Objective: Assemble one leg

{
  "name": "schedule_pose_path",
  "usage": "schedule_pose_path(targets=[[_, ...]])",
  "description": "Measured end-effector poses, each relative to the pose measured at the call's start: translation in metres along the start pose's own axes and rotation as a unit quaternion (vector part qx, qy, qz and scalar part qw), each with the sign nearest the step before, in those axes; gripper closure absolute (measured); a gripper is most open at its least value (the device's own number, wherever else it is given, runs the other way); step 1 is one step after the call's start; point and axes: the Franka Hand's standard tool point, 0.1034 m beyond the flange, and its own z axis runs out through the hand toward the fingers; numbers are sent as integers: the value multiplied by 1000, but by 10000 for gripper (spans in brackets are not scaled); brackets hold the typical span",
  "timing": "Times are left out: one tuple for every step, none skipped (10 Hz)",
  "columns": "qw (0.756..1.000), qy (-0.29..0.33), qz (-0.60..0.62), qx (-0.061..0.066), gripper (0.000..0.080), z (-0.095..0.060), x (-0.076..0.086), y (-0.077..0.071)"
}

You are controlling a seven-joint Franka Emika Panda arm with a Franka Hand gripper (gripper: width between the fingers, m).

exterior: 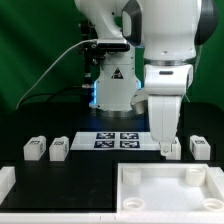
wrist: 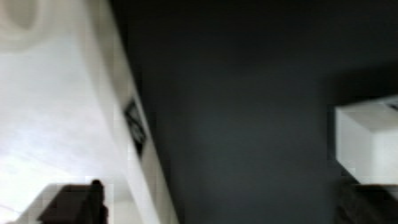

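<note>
Several small white legs with marker tags lie on the black table: two at the exterior view's left (exterior: 35, 149) (exterior: 60, 149), one (exterior: 174, 148) right by the gripper, one (exterior: 200, 147) at the far right. My gripper (exterior: 163, 146) hangs low over the table beside the third leg. In the wrist view the gripper (wrist: 222, 205) is open, its dark fingertips (wrist: 71, 204) far apart with a white panel's edge and bare black table between them. A white block (wrist: 366, 140), probably a leg, sits at one edge of that view, outside the jaws.
The marker board (exterior: 120, 138) lies beside the gripper, and its white surface with a tag (wrist: 54, 110) fills one side of the wrist view. The large white panel (exterior: 170, 190) with corner sockets lies in front. A white part (exterior: 6, 182) sits at the front left edge.
</note>
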Motion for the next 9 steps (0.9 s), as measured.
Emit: schedule_pose_path(targets=[[996, 5, 94, 6, 151, 0, 17, -19], [982, 12, 188, 11, 151, -4, 34, -33], [969, 15, 247, 15, 151, -4, 45, -40], [955, 16, 296, 20, 151, -3, 44, -40], [939, 16, 343, 22, 151, -3, 44, -41], [928, 15, 373, 23, 151, -3, 45, -41], [902, 13, 431, 27, 151, -2, 47, -44], [884, 4, 467, 32, 151, 3, 50, -52], [876, -29, 479, 47, 151, 5, 51, -58]])
